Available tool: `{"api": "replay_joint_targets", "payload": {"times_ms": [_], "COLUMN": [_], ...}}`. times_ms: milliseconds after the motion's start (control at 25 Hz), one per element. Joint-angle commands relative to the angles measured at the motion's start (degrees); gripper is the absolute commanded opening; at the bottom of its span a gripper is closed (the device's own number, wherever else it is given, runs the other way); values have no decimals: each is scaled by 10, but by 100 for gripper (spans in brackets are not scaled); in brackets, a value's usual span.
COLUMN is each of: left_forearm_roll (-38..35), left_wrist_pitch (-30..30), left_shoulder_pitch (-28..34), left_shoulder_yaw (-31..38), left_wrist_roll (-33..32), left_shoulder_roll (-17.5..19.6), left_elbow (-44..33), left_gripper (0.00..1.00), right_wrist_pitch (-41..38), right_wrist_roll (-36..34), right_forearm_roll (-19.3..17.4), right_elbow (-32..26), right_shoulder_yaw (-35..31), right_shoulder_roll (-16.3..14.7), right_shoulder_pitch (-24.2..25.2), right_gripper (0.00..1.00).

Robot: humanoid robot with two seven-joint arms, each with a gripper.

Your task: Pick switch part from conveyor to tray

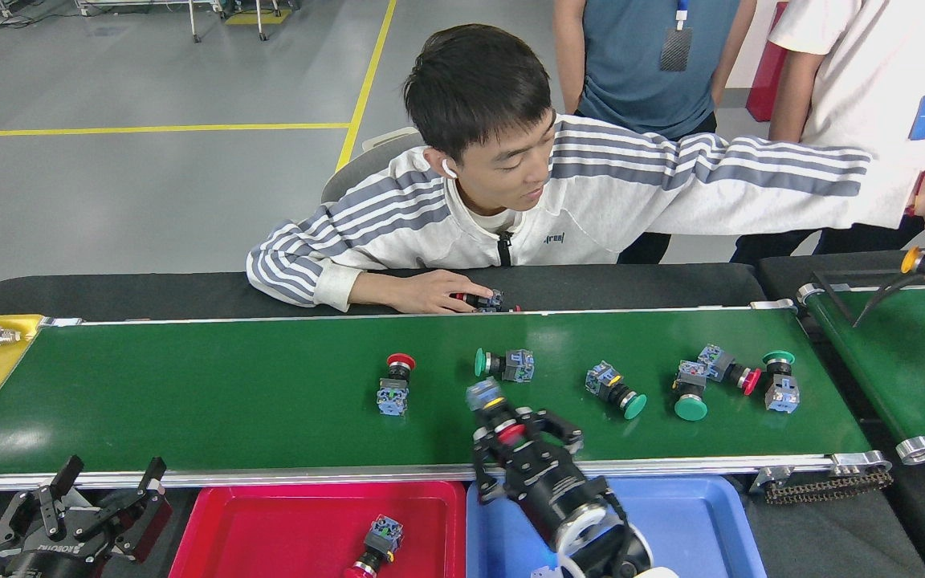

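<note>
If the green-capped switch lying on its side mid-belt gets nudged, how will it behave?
The green-capped switch looks rigid, likely light. Lying on the conveyor, its round cap may let it pivot or roll in an arc, though the blocky blue-grey end should probably stop it.

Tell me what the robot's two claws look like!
Both are black metal claws with jointed fingers. The left gripper has small white lettering on its body. The right gripper sits on a round black wrist with a shiny silver ring and a white part below.
</note>
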Motion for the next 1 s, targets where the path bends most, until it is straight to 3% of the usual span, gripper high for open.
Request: {"api": "replay_joint_targets", "payload": {"times_ms": [0, 200, 359, 519, 759, 958], "left_forearm_roll": [-13, -65, -68, -72, -76, -76], "left_wrist_pitch": [-19, -14, -12, 10, 19, 10], "left_shoulder_pitch": [-24, -50, -63, -94, -187, -212], "left_shoulder_yaw": [-28, -75, -97, -105, -110, -110], "left_wrist_roll": [-1, -5, -33, -34, -34, -34], "left_shoulder_roll": [0, -39, -56, -73, -75, -75], "left_elbow": [-6, -6, -1, 41, 162, 207], "left_gripper": [100, 100, 100, 100, 100, 100], "right_wrist_pitch": [-28, -15, 141, 281, 310, 312], "right_wrist_roll": [-6, -11, -48, -100, -90, -56], "right_forearm_roll": [-1, -13, -26, -26, -23, -20], "right_elbow": [-4, -16, -66, -75, -63, 14], "right_shoulder_yaw": [12, -8, -120, -183, -187, -154], "right_shoulder_roll": [2, 7, 5, -7, -14, -2], "right_shoulder_pitch": [-7, 2, 82, 119, 105, 37], "right_gripper": [100, 100, 98, 98, 98, 98]}}
